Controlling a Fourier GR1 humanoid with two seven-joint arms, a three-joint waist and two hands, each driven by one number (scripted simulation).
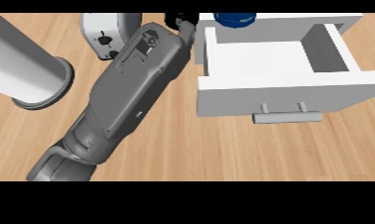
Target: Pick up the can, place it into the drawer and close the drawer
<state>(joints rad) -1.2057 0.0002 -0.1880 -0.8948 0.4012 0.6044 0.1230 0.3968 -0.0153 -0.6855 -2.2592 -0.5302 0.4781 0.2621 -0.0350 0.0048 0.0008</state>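
A light wooden counter (219, 148) fills the head view, with bare planks across the lower half and to the right beneath the drawer's front. A white drawer (278, 86) stands pulled open at the upper right, its grey handle (287, 117) facing the lower edge and its inside showing only white walls and floor. The blue can (235, 19) sits at the top edge, overlapping the drawer's back wall and outside its cavity, cut off by the frame. At the left edge lies a large grey cylinder (29, 72); above it stands a toaster (108, 33). One grey forearm (124, 94) runs diagonally from the lower left toward the can. Its black hand (179, 21) is mostly hidden at the top edge, just left of the can, so whether its fingers are spread or curled cannot be told.
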